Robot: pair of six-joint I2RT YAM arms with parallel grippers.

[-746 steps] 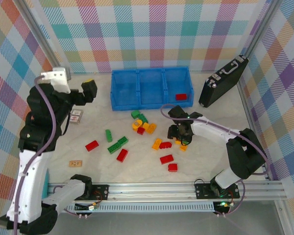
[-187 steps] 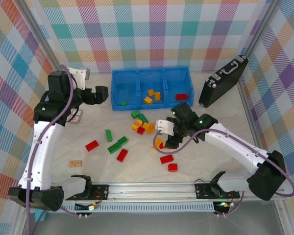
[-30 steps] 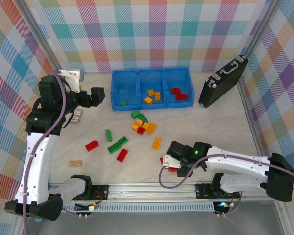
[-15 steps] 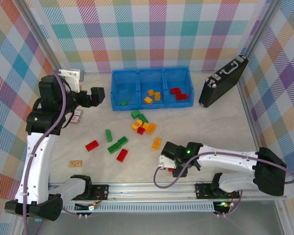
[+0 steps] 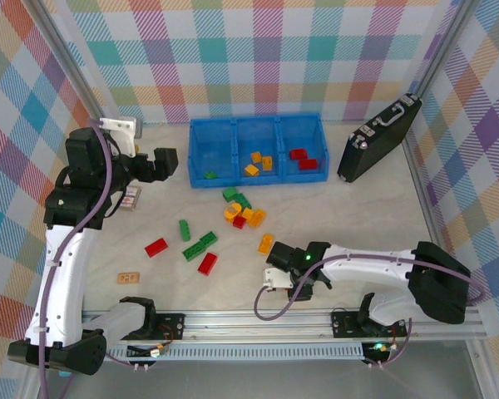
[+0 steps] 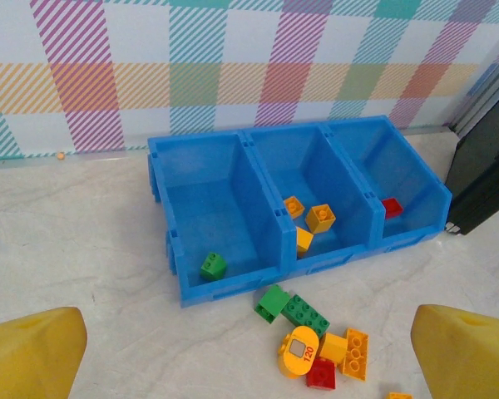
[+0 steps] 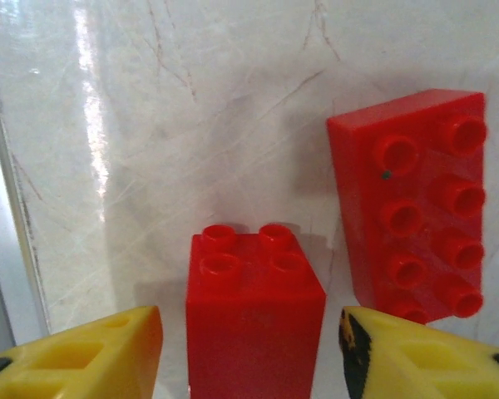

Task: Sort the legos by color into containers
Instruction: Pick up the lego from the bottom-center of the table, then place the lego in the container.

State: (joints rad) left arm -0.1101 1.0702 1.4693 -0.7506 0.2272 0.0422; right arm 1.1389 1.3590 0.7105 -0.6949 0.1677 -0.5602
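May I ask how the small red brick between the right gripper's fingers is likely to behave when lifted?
The small red brick looks rigid, so it probably won't deform. Its glossy flat sides may slip. Lying on its side between the fingers of the right gripper, it should lift without tipping.

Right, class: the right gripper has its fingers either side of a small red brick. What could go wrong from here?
1. The right gripper hasn't touched the small red brick yet; one finger landing first might slide or twist it.
2. The long red brick lies just beside one finger, so closing or lifting may knock it.
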